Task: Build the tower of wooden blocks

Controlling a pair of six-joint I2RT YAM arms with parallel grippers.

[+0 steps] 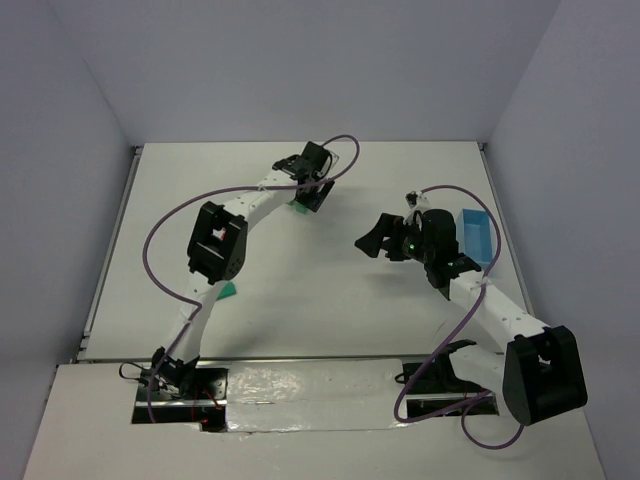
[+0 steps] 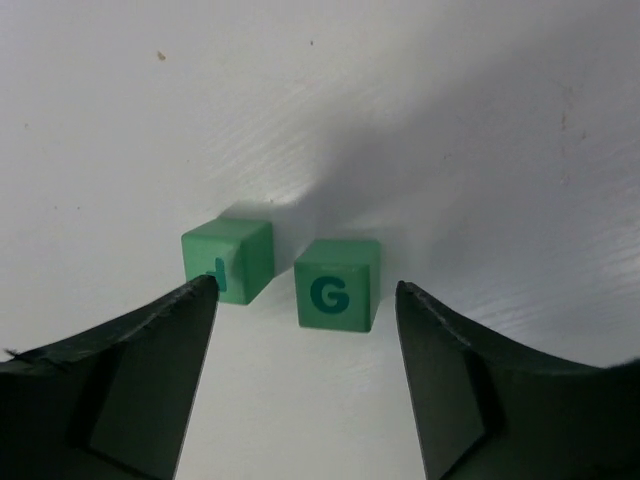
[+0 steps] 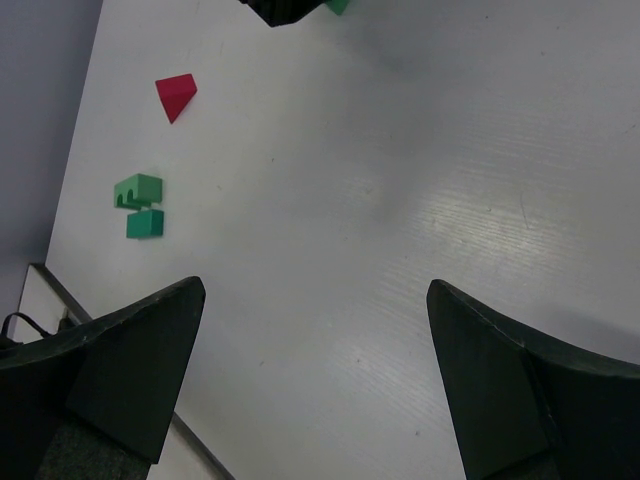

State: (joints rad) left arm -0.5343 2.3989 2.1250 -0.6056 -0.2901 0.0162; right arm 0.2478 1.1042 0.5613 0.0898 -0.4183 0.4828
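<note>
White table [image 1: 330, 300] walled on three sides, left gripper [image 2: 305, 288] parted around G cube [image 2: 338, 285], not touching, right gripper [image 3: 315, 290] spread wide, red wedge [image 3: 175, 95] near edge.

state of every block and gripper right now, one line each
green wooden cube marked G, on table, ungripped
second green wooden cube, beside it, unstacked
red wooden wedge, on table, unstacked
green notched wooden block, on table, unstacked
green wooden brick, on table, unstacked
left gripper, jaws open, empty
right gripper, jaws open, empty

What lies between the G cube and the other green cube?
Only bare table; the left wrist view shows the G cube and the other green cube apart.
</note>
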